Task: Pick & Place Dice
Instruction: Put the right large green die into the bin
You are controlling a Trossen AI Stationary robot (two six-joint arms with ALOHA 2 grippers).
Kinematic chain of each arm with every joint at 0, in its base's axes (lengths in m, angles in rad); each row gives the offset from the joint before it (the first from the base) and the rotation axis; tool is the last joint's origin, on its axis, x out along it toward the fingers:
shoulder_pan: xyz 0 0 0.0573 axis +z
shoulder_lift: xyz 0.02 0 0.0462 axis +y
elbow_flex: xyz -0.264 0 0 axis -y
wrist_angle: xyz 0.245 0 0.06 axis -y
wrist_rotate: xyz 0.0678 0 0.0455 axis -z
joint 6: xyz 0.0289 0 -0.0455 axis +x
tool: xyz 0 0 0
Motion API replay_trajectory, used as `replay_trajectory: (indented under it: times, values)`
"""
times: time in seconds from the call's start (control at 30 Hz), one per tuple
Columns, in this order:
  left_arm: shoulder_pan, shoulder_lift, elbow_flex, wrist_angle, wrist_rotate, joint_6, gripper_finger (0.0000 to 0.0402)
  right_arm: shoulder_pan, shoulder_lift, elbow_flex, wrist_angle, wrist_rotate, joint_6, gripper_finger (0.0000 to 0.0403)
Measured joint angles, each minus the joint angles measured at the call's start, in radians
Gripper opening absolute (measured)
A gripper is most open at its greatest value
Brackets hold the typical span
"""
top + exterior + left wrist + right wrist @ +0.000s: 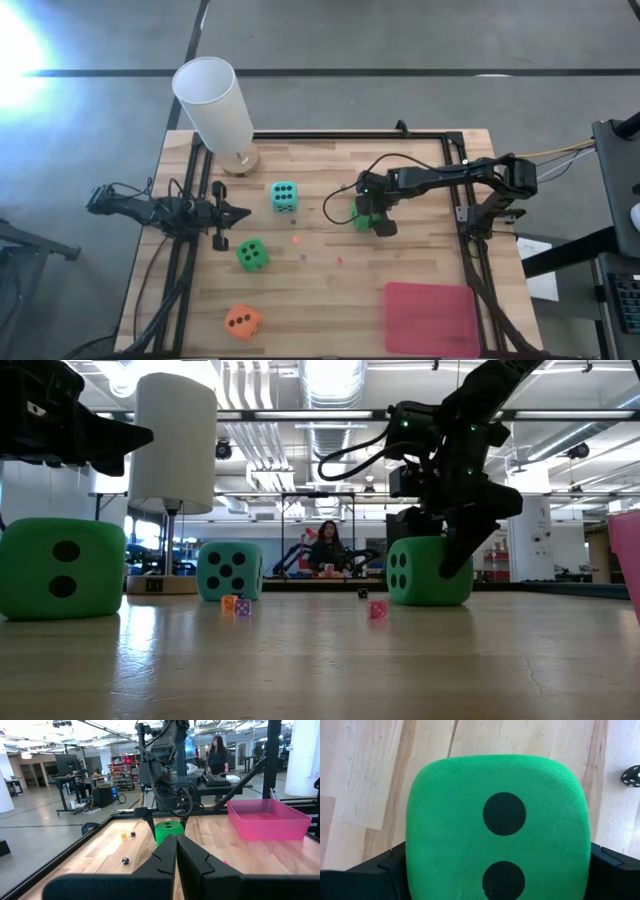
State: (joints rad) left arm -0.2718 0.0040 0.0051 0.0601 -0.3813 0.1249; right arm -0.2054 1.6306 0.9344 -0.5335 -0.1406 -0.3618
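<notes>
In the high view the orange die (242, 320) lies at the lower left, nearest the table's front edge, with the pink tray (432, 318) at the lower right; above them sit a green die (252, 254) and, further up, the teal die (284, 196). At centre right the right gripper (372, 218) straddles the second green die (361, 222); its fingers flank the cube's sides but I cannot tell whether they press it yet. The left gripper (238, 214) waits at centre left, fingers closed together on nothing. The white cylinder (214, 104) stands at the upper left.

Risk, as I judge it: the soft cube could squash and pop out if pinched off-centre; a low lift might drag it across the wood.

No legible writing or brands; only pips.
</notes>
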Motion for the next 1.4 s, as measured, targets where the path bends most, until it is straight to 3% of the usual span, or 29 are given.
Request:
replay_trajectory:
  times: [1.4]
  values:
    - [0.000,0.000,0.000,0.000,0.000,0.000,0.0019,0.000,-0.001,-0.001,-0.011,0.007,0.014,0.0358]
